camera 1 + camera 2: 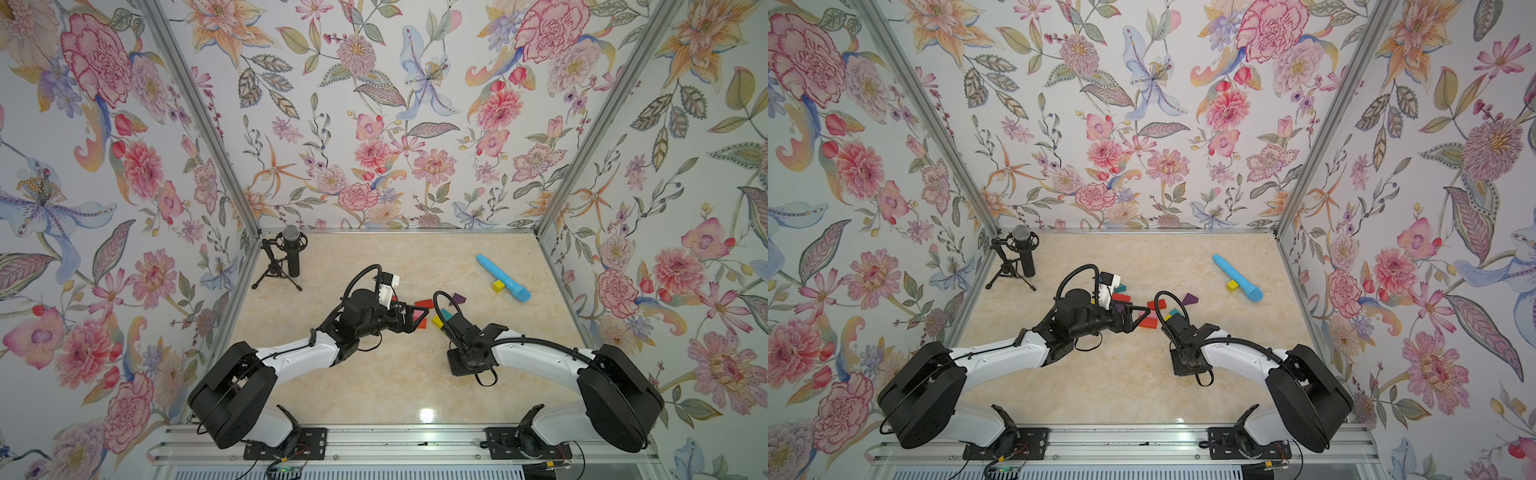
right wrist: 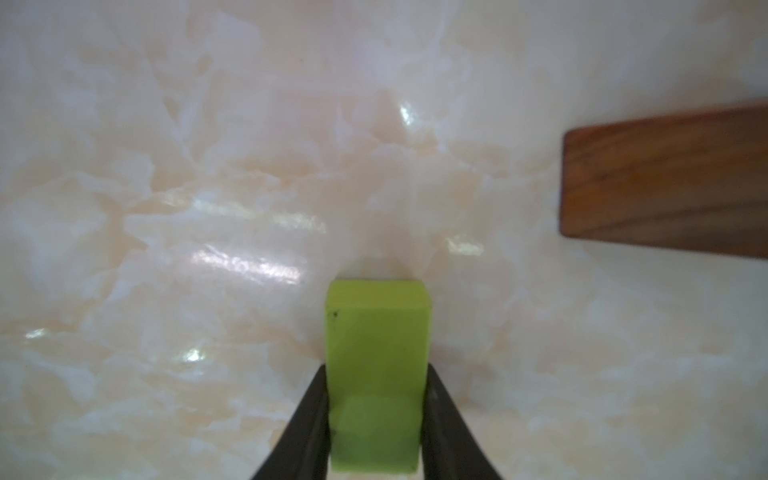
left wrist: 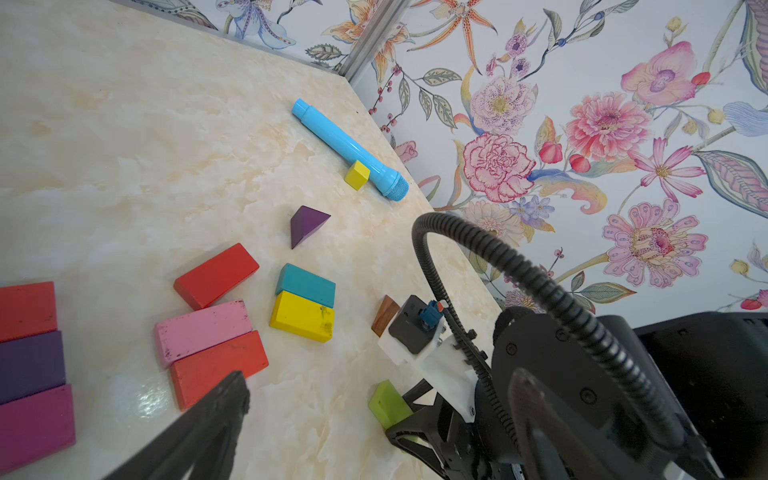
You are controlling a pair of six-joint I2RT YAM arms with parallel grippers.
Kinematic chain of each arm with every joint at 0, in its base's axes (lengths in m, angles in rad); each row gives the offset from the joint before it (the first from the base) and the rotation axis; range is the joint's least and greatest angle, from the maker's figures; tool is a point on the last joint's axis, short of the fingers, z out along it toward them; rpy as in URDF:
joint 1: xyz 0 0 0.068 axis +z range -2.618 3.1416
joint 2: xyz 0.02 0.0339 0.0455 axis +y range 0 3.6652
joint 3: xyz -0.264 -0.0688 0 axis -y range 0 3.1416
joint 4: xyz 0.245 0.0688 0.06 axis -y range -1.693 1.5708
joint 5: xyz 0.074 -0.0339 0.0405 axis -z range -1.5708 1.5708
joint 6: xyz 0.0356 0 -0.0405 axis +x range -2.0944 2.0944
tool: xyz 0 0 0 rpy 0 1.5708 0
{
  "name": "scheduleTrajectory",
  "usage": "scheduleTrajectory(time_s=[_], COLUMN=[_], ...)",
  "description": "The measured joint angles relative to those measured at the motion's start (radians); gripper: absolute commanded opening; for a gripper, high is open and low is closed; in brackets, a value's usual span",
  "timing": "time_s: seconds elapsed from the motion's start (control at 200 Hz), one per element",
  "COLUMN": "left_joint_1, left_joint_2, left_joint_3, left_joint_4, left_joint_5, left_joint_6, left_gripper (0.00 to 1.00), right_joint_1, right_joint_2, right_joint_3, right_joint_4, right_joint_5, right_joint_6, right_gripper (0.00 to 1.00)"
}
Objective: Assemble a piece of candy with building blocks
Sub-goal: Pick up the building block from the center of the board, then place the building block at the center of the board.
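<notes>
My right hand (image 2: 376,374) is clamped across the narrow sides of the green block (image 2: 376,324), whose long axis runs straight out ahead of my fingers, low over the table (image 2: 208,166); I cannot tell whether it is lifted. In a top view the red brick (image 1: 424,303) and its neighbours lie near, at about eleven o'clock from that hand, under my left hand (image 1: 419,319), which is spread wide and empty; the block is a lime-green rectangular brick, matt, with softened edges.

Cube (image 1: 497,286) just beside tube (image 1: 502,276)
</notes>
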Motion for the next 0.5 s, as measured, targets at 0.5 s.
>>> scheduleTrajectory(time_s=[0.5], left_joint_1=[0.053], left_joint_2=[-0.101], left_joint_3=[-0.054], left_joint_4=[-0.103], left_joint_5=[-0.031], left_joint_6=[0.023], left_gripper=[0.99], right_joint_1=[0.005], right_joint_2=[0.317], right_joint_3=[0.326], right_joint_4=[0.036], right_joint_5=[-0.021], right_joint_6=[-0.217], right_gripper=[0.28])
